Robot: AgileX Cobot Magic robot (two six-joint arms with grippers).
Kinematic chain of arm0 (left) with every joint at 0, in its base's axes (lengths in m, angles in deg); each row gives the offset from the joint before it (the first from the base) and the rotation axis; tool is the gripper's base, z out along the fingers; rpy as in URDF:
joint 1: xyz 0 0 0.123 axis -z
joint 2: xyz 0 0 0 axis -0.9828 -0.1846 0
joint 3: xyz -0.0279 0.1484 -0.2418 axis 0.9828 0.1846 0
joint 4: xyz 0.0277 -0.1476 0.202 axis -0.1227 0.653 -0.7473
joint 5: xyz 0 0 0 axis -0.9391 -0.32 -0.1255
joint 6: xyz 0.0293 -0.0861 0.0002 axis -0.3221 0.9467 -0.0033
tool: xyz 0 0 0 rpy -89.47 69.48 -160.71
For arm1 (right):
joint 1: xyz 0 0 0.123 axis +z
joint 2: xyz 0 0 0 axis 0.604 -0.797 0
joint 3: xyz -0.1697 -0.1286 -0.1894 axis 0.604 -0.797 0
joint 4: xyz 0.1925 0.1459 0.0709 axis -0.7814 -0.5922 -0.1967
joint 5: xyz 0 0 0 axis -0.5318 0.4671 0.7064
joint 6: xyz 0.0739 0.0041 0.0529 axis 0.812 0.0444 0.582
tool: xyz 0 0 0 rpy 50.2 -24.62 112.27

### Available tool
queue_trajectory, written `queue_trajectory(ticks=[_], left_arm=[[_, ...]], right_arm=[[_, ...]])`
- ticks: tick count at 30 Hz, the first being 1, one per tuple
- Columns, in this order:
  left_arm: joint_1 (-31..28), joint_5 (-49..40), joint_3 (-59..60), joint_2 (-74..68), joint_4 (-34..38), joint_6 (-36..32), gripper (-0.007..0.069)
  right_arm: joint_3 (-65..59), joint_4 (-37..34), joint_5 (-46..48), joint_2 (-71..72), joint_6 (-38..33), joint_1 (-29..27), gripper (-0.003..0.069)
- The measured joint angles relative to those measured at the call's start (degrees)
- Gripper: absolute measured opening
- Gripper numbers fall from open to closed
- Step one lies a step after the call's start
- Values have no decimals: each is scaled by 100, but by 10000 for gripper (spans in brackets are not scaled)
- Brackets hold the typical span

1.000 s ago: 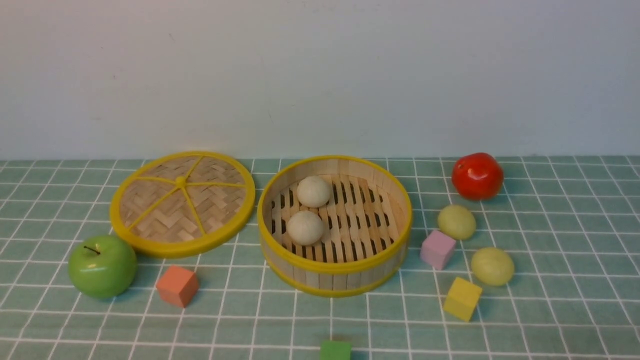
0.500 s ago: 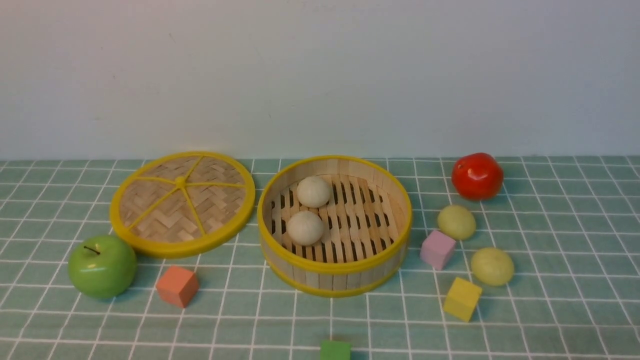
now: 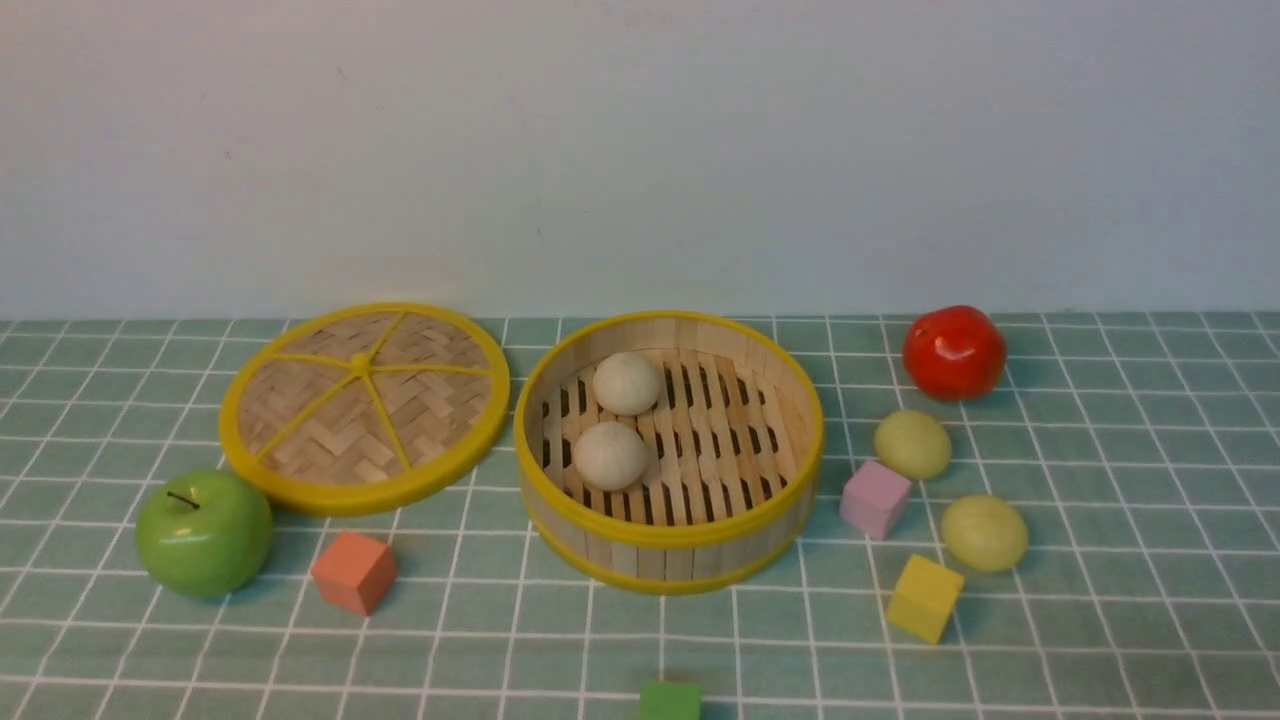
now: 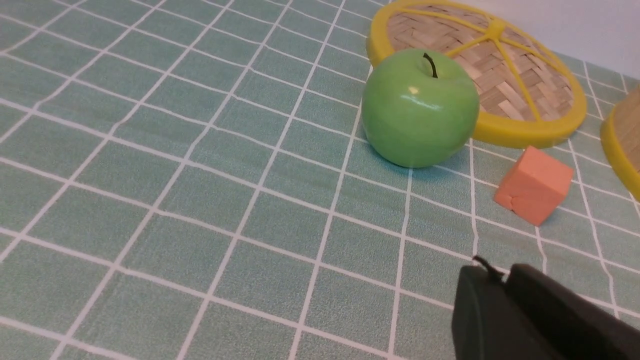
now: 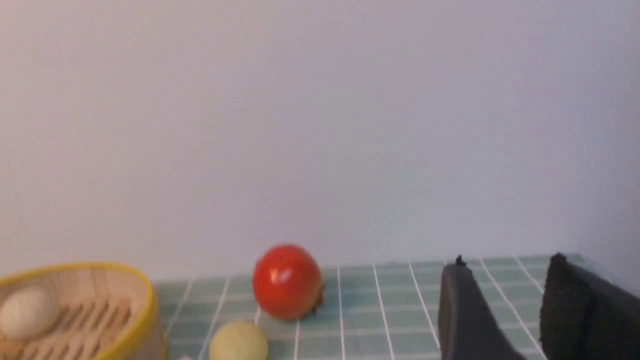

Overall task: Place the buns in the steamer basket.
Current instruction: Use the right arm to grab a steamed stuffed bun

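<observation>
The left claw (image 4: 500, 272) is pressed together, empty; 2 off-white buns (image 3: 610, 455) lie in the steamer basket (image 3: 665, 535). 2 yellow-green buns (image 3: 912, 444) sit on the worktop (image 3: 1100, 620) beside a pink cube (image 3: 875, 498), which the spread, empty right claw (image 5: 507, 262) could bump, rolling a bun away.

Bright even light, soft shadows, glare on apple (image 4: 419, 107), right wrist view blurred

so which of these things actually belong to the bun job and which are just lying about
Job: steamer basket; two off-white buns already inside it; two yellow-green buns outside it.
Lying about: woven lid, green apple, tomato, orange cube, pink cube, yellow cube, green cube.
</observation>
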Motion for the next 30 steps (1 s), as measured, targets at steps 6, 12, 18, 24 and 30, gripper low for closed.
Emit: queue_trajectory(ticks=[6,12,18,24,30], left_arm=[[0,0,0,0,0,0,70],[0,0,0,0,0,0,74],[0,0,0,0,-18,0,79],[0,0,0,0,-18,0,88],[0,0,0,0,-18,0,91]], right_arm=[[198,-220,-371,0,413,0,240],[1304,-315,-165,-628,531,0,240],[2757,-318,1186,-2071,537,0,240],[3148,-242,2450,-3261,512,0,240],[3148,-304,3116,-4225,415,0,240]])
